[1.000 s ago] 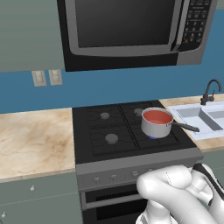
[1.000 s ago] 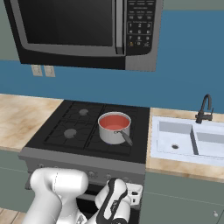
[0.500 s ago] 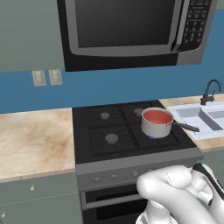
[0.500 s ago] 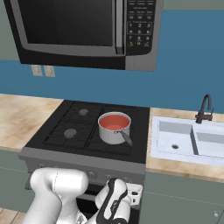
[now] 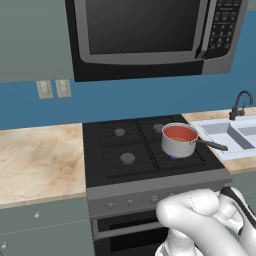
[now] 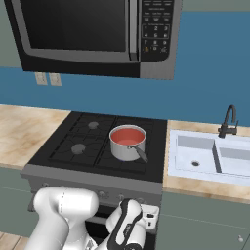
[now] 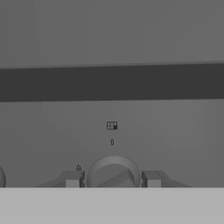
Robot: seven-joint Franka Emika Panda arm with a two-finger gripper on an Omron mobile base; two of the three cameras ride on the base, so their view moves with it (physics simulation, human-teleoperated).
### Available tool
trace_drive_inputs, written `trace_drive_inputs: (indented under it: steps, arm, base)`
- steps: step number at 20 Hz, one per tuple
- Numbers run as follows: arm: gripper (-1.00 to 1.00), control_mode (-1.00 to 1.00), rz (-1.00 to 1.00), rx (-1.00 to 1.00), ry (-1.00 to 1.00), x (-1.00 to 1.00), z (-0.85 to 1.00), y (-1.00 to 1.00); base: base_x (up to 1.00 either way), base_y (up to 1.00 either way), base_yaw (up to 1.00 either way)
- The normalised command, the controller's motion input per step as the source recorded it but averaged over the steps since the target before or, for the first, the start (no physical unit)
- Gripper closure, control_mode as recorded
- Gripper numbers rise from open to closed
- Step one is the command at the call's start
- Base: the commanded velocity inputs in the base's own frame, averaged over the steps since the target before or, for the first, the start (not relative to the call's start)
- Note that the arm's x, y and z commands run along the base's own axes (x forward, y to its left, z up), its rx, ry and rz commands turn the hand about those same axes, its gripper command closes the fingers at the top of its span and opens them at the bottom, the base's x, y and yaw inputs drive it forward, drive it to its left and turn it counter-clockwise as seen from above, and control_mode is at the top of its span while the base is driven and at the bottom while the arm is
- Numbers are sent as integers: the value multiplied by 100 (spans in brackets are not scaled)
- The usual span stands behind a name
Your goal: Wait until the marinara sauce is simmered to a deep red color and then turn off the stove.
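- Closest to your hand camera, the gripper has its two dark fingertips standing apart, one to each side of a round grey knob; nothing is clamped between them.
- You cannot tell from the hand view whether either tip touches the knob.
- Just above that knob you see a small mark and a tiny square label on the grey front panel, with a dark band running across above it.
- From the base cameras, the white arm is folded low in front of the stove, with the wrist down near the oven door.
- On the stove's front right burner sits the steel saucepan; its dark handle points right, toward the sink.
- Inside the pan, the marinara sauce reads as a flat orange-red disc; the right base view shows the same tone.
- Left of the stove lies the marbled counter.
- Farthest back, the microwave hangs over the cooktop against the blue wall.
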Motion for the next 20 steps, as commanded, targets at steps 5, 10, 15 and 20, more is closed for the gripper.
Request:
trace_drive_inputs:
  steps: [5,10,15,20]
  arm:
    - [100,-100,0,0,0,0,0,0]
    - [100,-100,0,0,0,0,0,0]
    - [100,-100,0,0,0,0,0,0]
    - [100,-100,0,0,-1,0,0,0]
  base:
    - [0,0,0]
    - [0,0,0]
    - [0,0,0]
    - [0,0,0]
